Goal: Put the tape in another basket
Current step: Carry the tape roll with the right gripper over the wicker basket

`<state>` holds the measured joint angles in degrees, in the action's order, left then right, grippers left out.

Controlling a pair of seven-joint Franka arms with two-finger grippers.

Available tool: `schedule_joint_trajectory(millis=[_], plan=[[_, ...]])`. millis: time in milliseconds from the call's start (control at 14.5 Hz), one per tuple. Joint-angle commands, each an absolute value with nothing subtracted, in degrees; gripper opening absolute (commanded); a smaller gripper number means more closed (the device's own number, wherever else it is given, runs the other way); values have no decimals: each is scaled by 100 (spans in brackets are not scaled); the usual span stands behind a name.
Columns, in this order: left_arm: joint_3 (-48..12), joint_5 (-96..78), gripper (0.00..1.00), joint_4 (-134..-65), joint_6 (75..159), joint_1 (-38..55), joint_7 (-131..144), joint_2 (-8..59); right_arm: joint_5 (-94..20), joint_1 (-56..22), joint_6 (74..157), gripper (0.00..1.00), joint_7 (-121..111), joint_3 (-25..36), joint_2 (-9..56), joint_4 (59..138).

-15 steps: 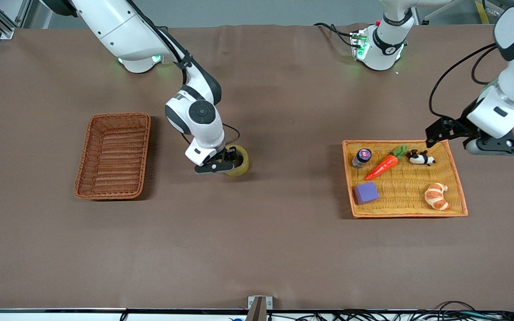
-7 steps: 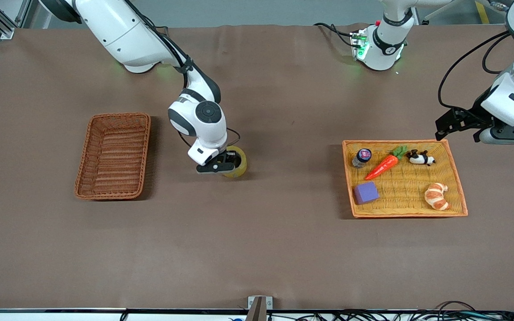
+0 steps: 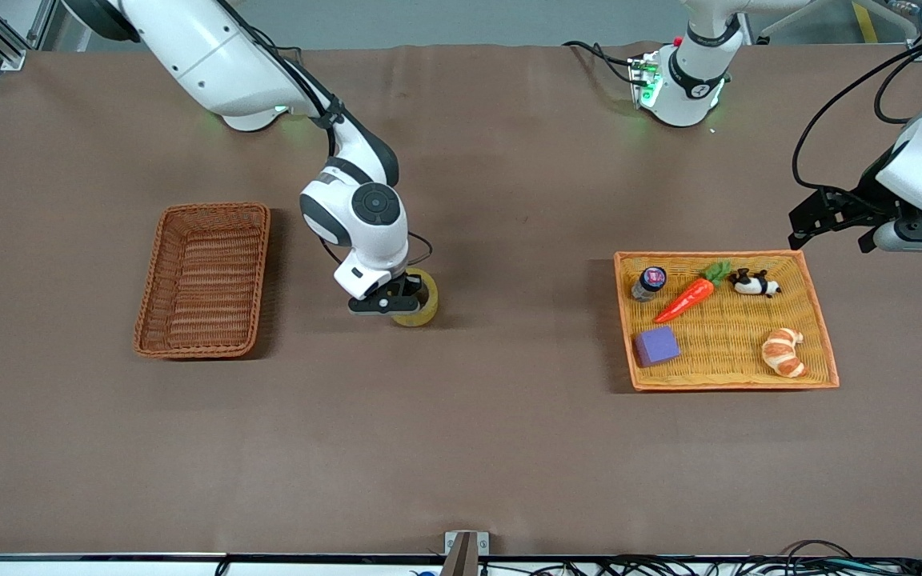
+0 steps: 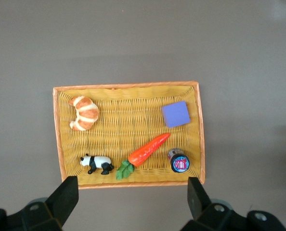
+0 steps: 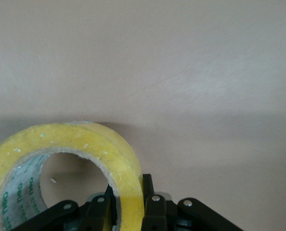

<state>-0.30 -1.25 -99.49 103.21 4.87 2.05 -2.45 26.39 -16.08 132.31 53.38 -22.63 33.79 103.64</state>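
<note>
2 Franka arms work over your brown table (image 3: 461, 448). Your right gripper (image 3: 397, 302) sits low near the table's middle, a little toward the right arm's end, clenched on the tape (image 3: 421, 307). The right wrist view shows 1 finger inside the ring and 1 outside, pinching the wall of the yellowish tape (image 5: 71, 159), which lies flat. You cannot tell whether the roll touches the cloth or hangs just above it.

The basket (image 3: 203, 278), reddish-brown wicker with raised sides, lies toward the right arm's end, well apart from the tape, with nothing inside it.

Your left gripper (image 3: 829, 220) hangs in the air by the table's edge at the left arm's end, just off the tray's corner nearest the bases, waiting. In the left wrist view its 2 fingers (image 4: 66, 195) stand wide apart, holding nothing.

The flat orange-yellow tray (image 3: 821, 336) lies toward the left arm's end. It holds 5 things: a small jar (image 3: 651, 282), a carrot (image 3: 689, 296), a panda toy (image 3: 753, 282), a purple block (image 3: 657, 346) and a croissant (image 3: 783, 352).
</note>
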Motion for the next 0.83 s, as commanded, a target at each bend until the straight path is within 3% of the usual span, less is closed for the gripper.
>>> schedule_joint_trajectory(millis=[0,206,413,757], plan=[[-26,-141,100,-9870,10099,527,228,-237,2069,-1169,12728,0,4908,-2479,2666,10397],[-44,-141,100,-9704,10090,545,211,-229,1128,-1178,12130,0,3459,-1594,1840,10494],[-35,-141,100,-9484,10090,545,167,-18,976,-1160,11866,0,1913,-583,1293,10879],[-35,-132,100,-9413,10090,545,228,-9,949,-1160,12442,0,83,727,792,11818]])
